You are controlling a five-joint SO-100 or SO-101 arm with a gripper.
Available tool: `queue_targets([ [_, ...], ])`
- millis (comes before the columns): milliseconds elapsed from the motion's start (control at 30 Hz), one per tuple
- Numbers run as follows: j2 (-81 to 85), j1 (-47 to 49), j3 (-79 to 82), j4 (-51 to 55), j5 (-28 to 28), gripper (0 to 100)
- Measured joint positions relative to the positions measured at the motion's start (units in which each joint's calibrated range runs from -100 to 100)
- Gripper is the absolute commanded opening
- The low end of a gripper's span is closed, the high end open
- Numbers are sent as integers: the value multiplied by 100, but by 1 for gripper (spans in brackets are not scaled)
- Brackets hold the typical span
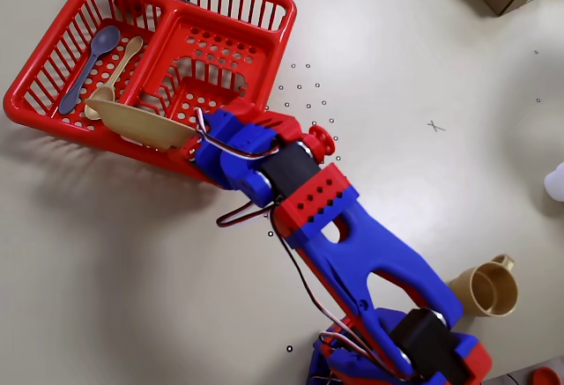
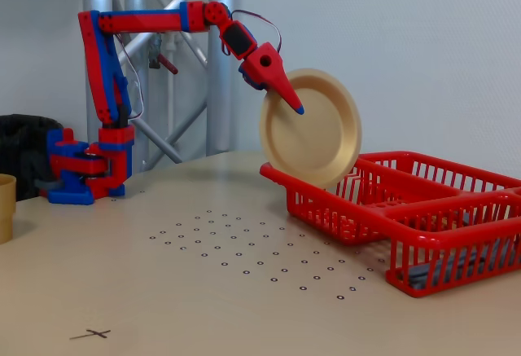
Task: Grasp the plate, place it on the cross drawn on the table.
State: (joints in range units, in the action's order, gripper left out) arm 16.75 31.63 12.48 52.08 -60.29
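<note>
- Plate (image 2: 310,138) stands on edge in the red dish rack (image 2: 456,226), rim up.
- Jaws at the plate's upper rim; partly open, closing.
- Risk: shallow bite, plate slips or tips back into rack.

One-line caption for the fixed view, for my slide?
Gripper reaches the upper rim of the plate standing upright in the red rack.
</note>
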Motion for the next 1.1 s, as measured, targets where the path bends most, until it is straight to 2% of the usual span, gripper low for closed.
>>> queue_targets([
  [367, 98, 173, 280, 8, -298, 0],
  [933, 114, 127, 335, 0, -210, 0],
  [1100, 114, 118, -199, 0, -220, 0],
])
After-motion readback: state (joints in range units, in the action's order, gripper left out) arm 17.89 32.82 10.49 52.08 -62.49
